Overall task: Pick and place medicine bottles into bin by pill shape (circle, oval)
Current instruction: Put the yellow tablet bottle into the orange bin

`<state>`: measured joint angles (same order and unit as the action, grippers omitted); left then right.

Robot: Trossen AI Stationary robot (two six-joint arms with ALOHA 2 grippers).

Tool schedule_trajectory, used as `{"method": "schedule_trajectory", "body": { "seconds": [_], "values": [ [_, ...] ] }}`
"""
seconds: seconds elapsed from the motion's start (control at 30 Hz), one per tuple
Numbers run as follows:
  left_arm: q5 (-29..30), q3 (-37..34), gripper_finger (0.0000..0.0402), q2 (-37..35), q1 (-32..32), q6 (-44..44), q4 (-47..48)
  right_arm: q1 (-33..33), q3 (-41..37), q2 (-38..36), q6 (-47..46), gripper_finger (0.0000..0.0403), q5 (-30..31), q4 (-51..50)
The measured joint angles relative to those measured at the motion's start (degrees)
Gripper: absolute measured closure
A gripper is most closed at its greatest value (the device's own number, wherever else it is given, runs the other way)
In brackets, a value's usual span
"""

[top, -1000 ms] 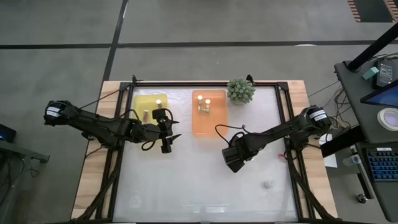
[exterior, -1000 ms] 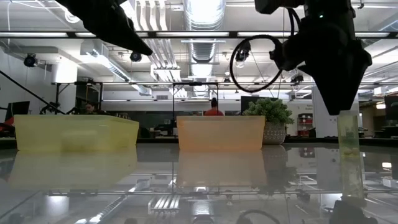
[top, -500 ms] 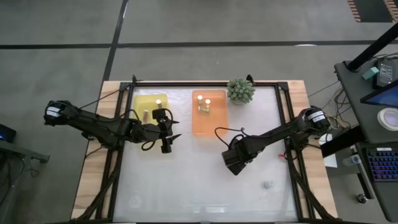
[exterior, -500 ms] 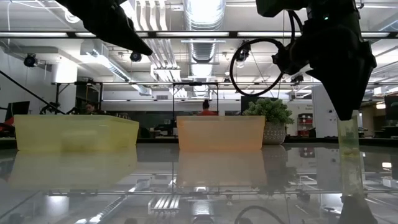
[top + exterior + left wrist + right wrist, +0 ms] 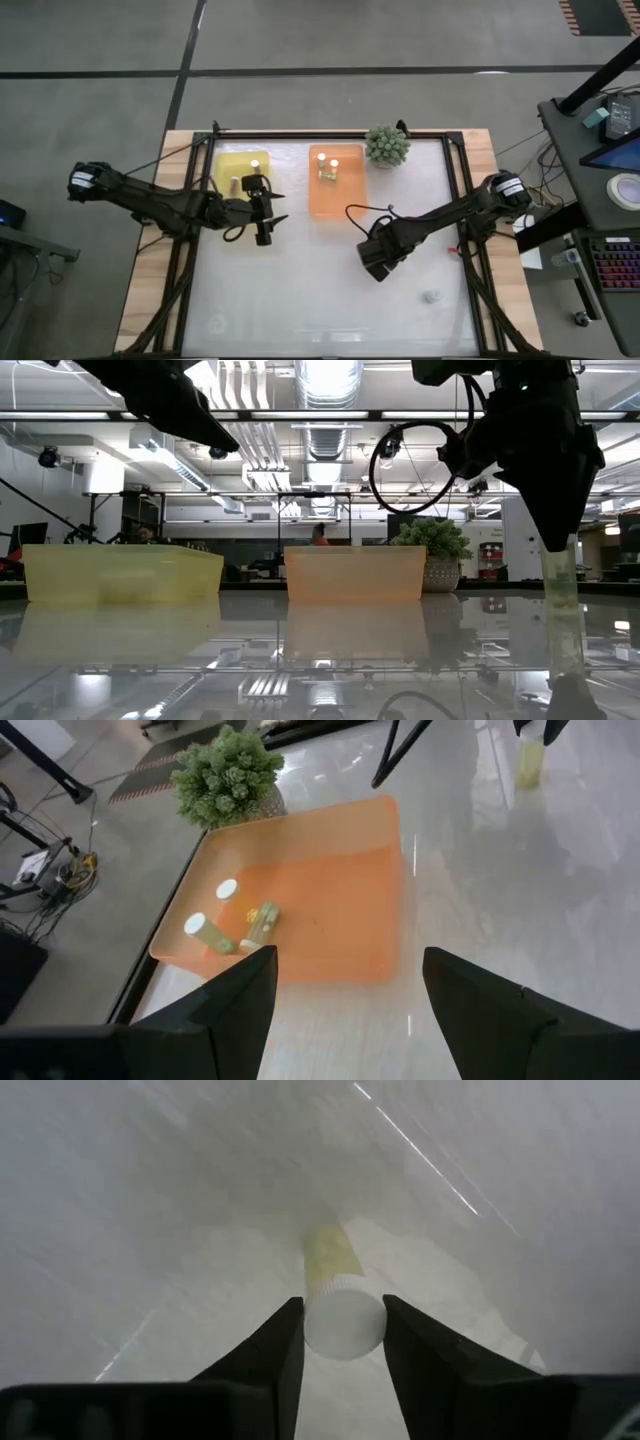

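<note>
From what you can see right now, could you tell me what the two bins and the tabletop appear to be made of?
The yellow bin and the orange bin look like translucent, slightly frosted plastic: light glows through their walls. The tabletop seems glossy white, perhaps glass or laminate, since it mirrors the bins and ceiling lights.

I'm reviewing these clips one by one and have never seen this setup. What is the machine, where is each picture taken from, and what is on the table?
Two dark robot arms work at a white table. One picture looks straight down, one looks level across the tabletop, and two come from cameras on the wrists. On the table are a yellow tray and an orange tray, each with small bottles inside, plus a green plant ball. The right gripper has its fingers on either side of a white-capped medicine bottle standing on the table. The left gripper is open, near the yellow tray.
</note>
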<state>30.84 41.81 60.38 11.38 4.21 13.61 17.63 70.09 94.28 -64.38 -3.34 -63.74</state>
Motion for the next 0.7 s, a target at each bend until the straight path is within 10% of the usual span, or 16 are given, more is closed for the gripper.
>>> {"method": "schedule_trajectory", "body": {
  "seconds": [0.7],
  "values": [
    [2.5,-6.1,0.0166,-13.2,-0.2,10.2,-13.7,-12.4,24.4,-0.5,14.0,0.0291,-0.1,-14.0]
  ]
}}
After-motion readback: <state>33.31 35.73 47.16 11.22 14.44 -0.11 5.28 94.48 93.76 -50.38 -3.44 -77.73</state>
